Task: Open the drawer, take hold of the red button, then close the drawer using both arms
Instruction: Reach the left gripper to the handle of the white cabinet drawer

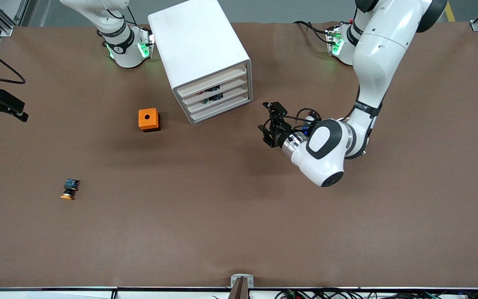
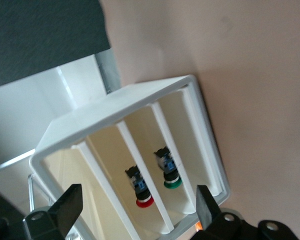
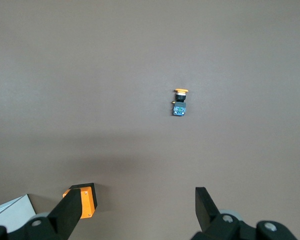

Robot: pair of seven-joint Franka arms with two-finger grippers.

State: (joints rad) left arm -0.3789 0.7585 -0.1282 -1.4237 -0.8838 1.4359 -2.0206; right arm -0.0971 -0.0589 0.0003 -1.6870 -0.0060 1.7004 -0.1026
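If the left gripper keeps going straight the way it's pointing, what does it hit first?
Most likely the cabinet front: the open left gripper points at its stacked open shelves, with bare table between. Which shelf it would touch first is unclear.

white cabinet (image 1: 199, 45), red-capped button (image 2: 141, 192), orange cube (image 1: 148, 119)

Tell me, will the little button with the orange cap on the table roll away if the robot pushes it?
Probably a bit. The orange-capped button lies on its side, and its round cap could make it roll in a curve. Its blocky blue body would likely stop it soon. It looks small and light, so a nudge may just slide it across the smooth table.
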